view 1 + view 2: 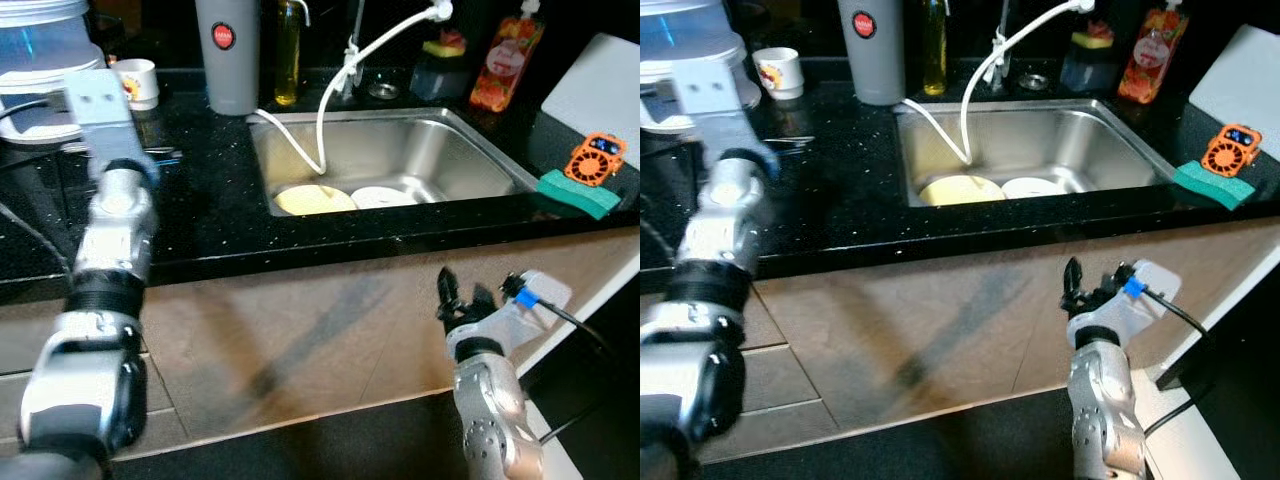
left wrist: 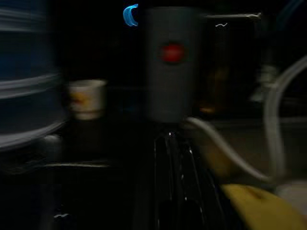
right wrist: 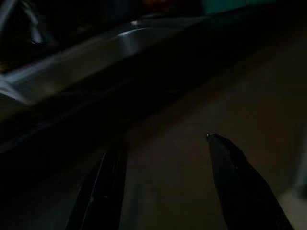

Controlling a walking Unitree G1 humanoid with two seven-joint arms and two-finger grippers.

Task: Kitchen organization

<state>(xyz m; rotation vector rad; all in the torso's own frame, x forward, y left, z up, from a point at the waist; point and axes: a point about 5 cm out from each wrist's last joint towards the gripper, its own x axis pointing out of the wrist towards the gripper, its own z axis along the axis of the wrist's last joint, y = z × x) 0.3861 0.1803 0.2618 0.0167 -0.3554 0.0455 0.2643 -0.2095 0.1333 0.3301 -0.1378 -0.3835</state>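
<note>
Two plates (image 1: 345, 198) lie half-hidden in the sink (image 1: 470, 150); left gripper (image 2: 175, 182) blurred, fingers' state unclear; right gripper (image 3: 163, 187) fingers spread, empty.

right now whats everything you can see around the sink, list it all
counter: 1, black speckled, across the view
sink: 1, steel, set in the counter
plates: 2, one yellow, one white, in the sink
hose: 1, white, from the tap into the sink
canister: 1, grey with red dot, behind the sink
oil bottle: 1, yellowish, beside the canister
cup: 1, white, back left
soap bottle: 1, orange, back right
sponge: 1, green, right counter edge
fan: 1, orange, on the sponge
left claw: over the counter, fingers blurred
right claw: low, before the cabinet, open
</note>
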